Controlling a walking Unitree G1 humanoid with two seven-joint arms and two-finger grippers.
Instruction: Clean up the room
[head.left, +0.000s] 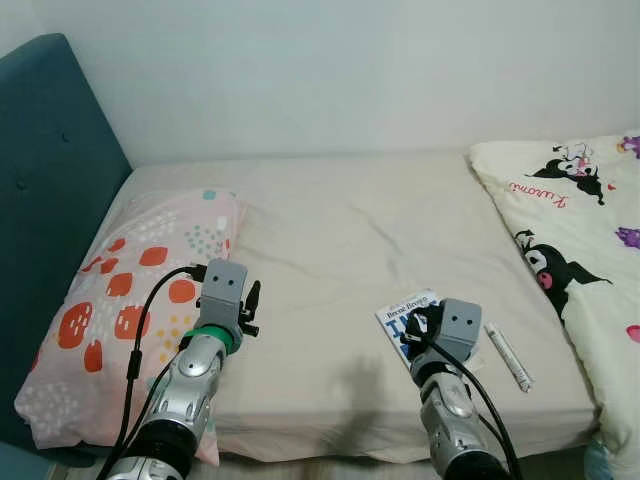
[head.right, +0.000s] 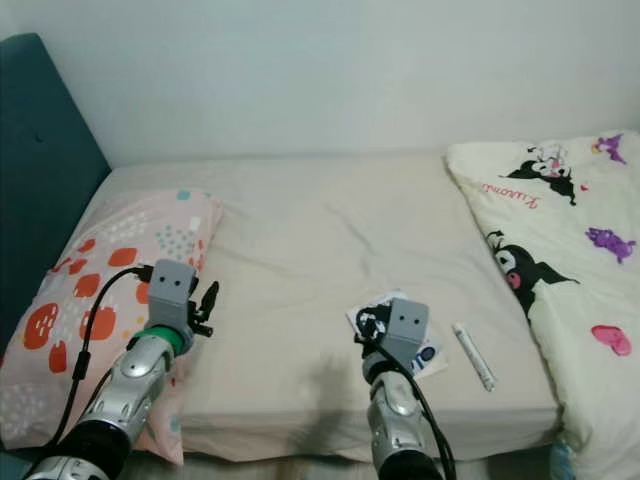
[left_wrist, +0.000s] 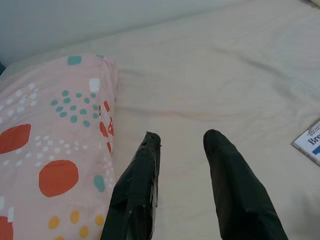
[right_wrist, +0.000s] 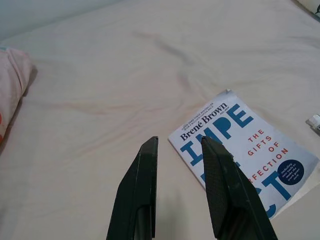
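A white book (right_wrist: 240, 145) with blue lettering lies flat on the beige bed sheet (head.left: 340, 230) near the front edge, and in the left eye view the book (head.left: 405, 310) is partly hidden by my right wrist. My right gripper (right_wrist: 180, 142) hovers open just above the book's near corner. A white tube (head.left: 508, 356) lies to the book's right. My left gripper (left_wrist: 181, 137) is open over bare sheet beside the pink spotted pillow (head.left: 130, 300). Nothing is between either pair of fingers.
A cream cartoon-print blanket (head.left: 580, 230) covers the bed's right side. A teal headboard (head.left: 45, 190) stands at the left, and a pale wall runs behind. The mattress front edge (head.left: 330, 445) is just below my arms.
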